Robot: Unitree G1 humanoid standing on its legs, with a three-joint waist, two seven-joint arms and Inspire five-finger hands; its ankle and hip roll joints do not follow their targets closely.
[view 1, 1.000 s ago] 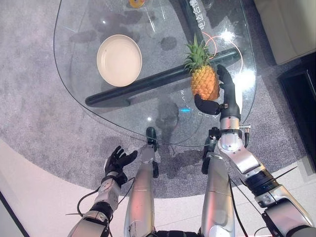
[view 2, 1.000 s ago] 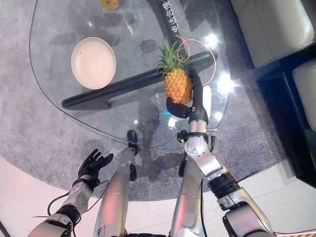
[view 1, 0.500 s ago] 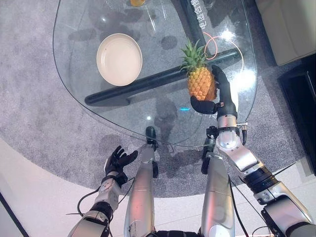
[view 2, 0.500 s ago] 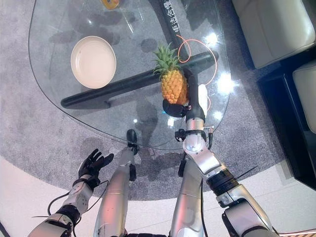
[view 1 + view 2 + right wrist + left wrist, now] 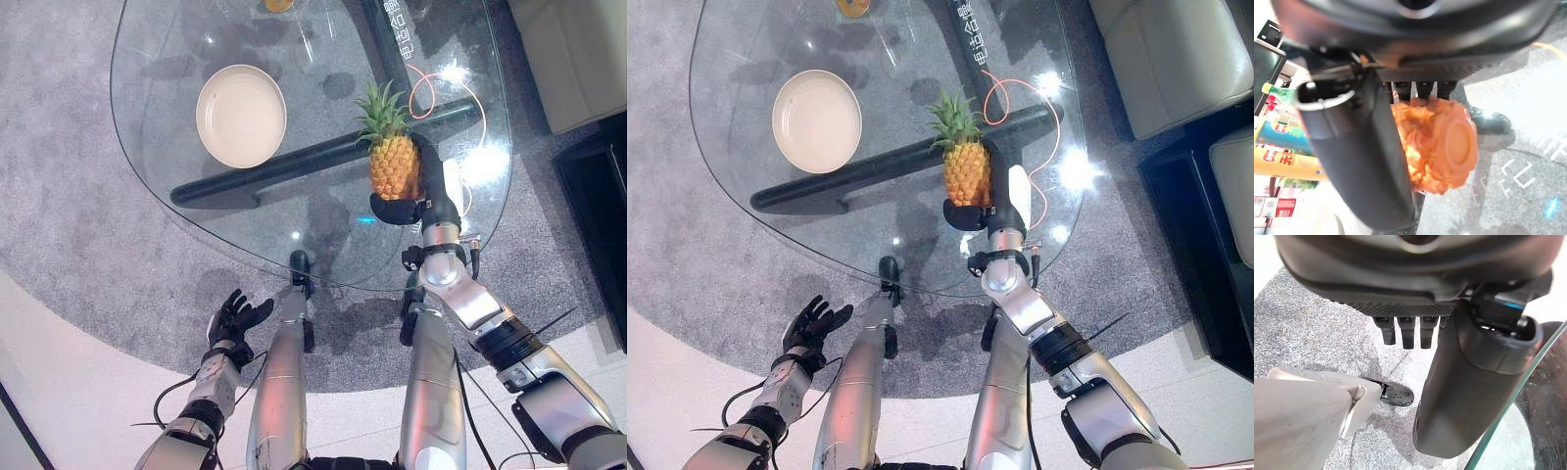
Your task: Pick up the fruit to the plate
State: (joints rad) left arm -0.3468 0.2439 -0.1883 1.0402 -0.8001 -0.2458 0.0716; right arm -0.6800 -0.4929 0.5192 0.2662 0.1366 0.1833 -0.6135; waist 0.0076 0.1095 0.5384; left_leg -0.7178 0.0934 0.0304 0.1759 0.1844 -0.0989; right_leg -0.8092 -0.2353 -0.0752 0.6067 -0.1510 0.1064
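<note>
Right hand [image 5: 423, 199] is open around the pineapple [image 5: 394, 163], thumb and fingers not yet gripping it; keep it upright during transfer to the plate [image 5: 241, 116]; left hand [image 5: 233, 319] hangs spread

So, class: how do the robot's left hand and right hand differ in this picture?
The right hand is over the glass table, open around the pineapple; the left hand hangs below the table's edge over the carpet, fingers spread, holding nothing. Both are dark hands on silver-grey arms.
</note>
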